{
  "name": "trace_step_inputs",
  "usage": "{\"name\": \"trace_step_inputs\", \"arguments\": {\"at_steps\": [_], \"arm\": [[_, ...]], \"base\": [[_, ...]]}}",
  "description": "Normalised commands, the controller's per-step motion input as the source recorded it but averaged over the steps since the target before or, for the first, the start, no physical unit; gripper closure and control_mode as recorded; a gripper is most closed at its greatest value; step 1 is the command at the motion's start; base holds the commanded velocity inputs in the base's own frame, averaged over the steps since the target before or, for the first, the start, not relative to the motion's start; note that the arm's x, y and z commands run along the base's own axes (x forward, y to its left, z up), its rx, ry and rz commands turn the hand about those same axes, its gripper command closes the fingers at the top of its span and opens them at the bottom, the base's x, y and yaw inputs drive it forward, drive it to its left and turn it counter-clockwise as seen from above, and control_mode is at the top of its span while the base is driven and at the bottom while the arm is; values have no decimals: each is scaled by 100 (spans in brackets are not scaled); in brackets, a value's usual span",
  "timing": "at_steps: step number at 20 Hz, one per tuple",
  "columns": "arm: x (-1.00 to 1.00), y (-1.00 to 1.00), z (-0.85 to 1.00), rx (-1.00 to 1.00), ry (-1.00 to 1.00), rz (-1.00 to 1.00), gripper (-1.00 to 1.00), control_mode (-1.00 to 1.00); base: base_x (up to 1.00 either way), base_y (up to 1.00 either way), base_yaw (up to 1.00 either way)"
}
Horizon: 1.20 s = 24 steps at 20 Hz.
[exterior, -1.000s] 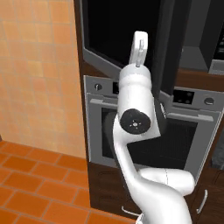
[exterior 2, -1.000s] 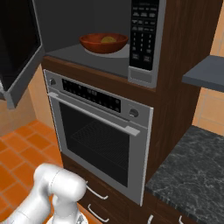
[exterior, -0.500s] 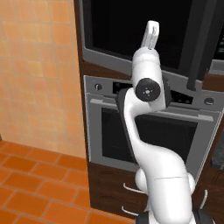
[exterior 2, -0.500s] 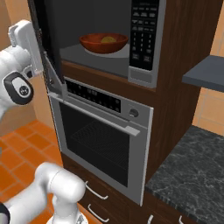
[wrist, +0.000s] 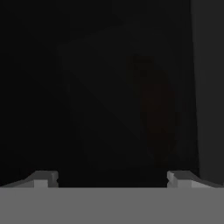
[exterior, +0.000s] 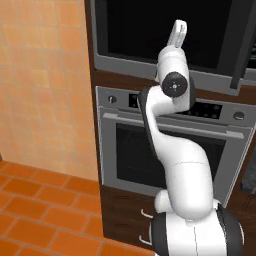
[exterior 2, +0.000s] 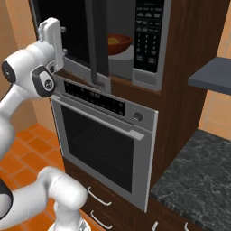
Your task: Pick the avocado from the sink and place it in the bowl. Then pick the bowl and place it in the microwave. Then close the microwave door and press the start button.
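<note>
We see our gripper (wrist: 112,177) raised high against the outer face of the microwave door (exterior 2: 97,40), and in the hand view its 2 finger tips (wrist: 41,178) stand wide apart at the bottom corners with nothing between them, facing the door's dark glass from very close. In the left base view the hand (exterior: 176,36) points up at the black window, with the door's grey frame running just below it. In the right base view the hand (exterior 2: 52,34) sits to the left of the door, which stands partly swung toward the opening, its handle side seen at a slant as a dark vertical panel. Beyond that panel, to the right of our gripper and deeper inside the microwave (exterior 2: 117,40), the reddish-brown bowl (exterior 2: 119,44) rests on the cavity floor, half hidden by the door, and the yellow-green avocado (exterior 2: 115,40) lies in it. Further right again is the microwave's keypad panel (exterior 2: 146,36), well apart from our gripper. Below our gripper sits the steel oven (exterior 2: 106,144) with its knobs and glass window, and lower right of it a dark speckled counter (exterior 2: 198,176). To the far left of our gripper in the left base view an orange tiled wall (exterior: 45,85) meets the orange tiled floor (exterior: 40,200).
</note>
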Motion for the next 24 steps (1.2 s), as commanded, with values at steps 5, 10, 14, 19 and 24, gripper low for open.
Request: {"name": "trace_step_inputs", "arguments": {"at_steps": [5,10,14,19,24], "arm": [[49,-44,-3,6,0,5,-100,-100],[60,-44,-13,5,0,6,-100,-100],[65,-49,-13,7,0,9,-100,-100],[28,-6,-12,2,7,3,-100,-100],[-79,16,16,-3,3,0,-100,-100]], "base": [[0,0,0],[0,0,0],[0,0,0],[0,0,0],[0,0,0]]}}
